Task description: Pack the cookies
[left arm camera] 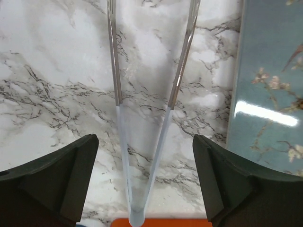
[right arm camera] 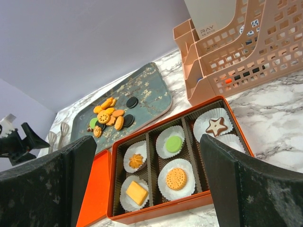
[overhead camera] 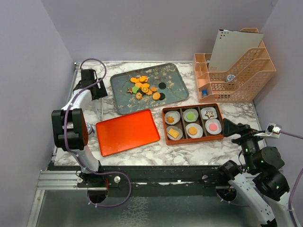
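Left wrist view: left gripper (left arm camera: 144, 142) jaws spread, tongs (left arm camera: 115, 66) loose between. Right gripper (right arm camera: 147, 141) spread wide too. Cookies (overhead camera: 144, 88) piled on tray (overhead camera: 173, 78), six in box (overhead camera: 194, 139). Lift straight, don't snag tongs.

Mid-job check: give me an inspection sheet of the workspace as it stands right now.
Surface: marble table, no spills seen.
Job's things: loose cookies piled on the floral tray; orange box holds six paper cups, one cookie in each; orange lid lies beside it.
Clutter: tongs lying on the marble; pink desk organiser at the far right.
Grippers: left gripper open, fingers either side of the tongs without touching them; right gripper open, empty, beside the box.
Cables: purple cable looped over the left arm; another at the right wrist.
Surroundings: plain walls on three sides.
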You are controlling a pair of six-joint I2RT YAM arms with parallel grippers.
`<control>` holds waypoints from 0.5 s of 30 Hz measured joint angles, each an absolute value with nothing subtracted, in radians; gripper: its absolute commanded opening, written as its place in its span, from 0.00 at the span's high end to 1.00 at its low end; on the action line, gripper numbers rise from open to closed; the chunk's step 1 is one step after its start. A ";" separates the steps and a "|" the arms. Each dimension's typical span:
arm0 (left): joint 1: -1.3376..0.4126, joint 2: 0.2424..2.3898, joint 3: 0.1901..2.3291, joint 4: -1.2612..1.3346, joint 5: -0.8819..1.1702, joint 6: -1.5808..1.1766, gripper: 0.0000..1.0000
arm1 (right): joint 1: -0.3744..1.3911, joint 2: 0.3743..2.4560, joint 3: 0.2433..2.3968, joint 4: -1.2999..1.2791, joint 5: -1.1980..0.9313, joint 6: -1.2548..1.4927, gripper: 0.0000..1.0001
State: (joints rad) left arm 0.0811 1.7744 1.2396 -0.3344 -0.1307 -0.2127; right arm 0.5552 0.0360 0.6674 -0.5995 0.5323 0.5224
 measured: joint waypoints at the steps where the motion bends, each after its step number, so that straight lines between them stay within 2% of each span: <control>1: 0.081 1.757 1.240 -0.340 -0.130 -0.223 0.12 | 0.555 0.036 0.667 -0.599 0.531 0.522 0.00; 7: 0.068 1.550 1.196 -0.358 -0.080 -0.297 0.17 | 0.555 0.049 0.667 -0.599 0.526 0.517 0.00; 15: 0.009 1.283 1.010 -0.377 0.049 -0.389 0.19 | 0.555 0.087 0.667 -0.599 0.525 0.505 0.00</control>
